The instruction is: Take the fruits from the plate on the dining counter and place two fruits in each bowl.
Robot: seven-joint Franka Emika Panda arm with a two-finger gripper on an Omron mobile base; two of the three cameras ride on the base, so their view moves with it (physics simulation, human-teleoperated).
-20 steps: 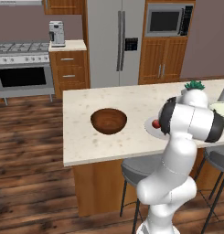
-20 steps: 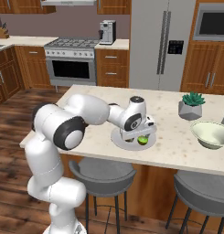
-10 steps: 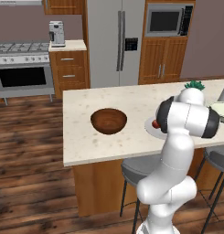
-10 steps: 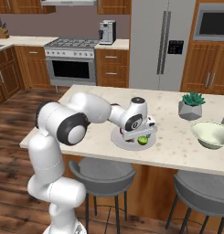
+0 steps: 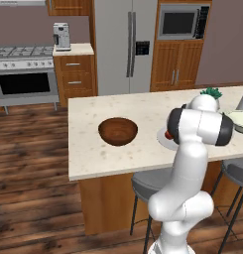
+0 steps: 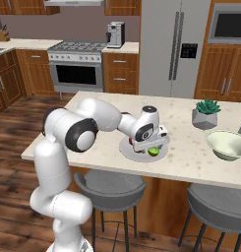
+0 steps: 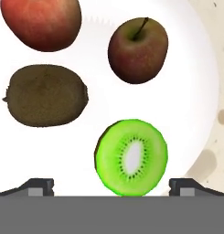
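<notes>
claw [image 7: 111, 186] jaws wide apart, nothing held, low over flat round pale grey-white plate [image 7: 195, 91] on cream speckled stone surface [image 6: 191, 162] | bright green cut kiwi [image 7: 131, 157] between the fingertips | whole brown kiwi [image 7: 45, 95], dark red apple [image 7: 138, 49], larger red fruit [image 7: 40, 20] further ahead | dark wooden bowl [image 5: 118, 131] and pale cream-green bowl [image 6: 226, 144] well apart from claw
</notes>
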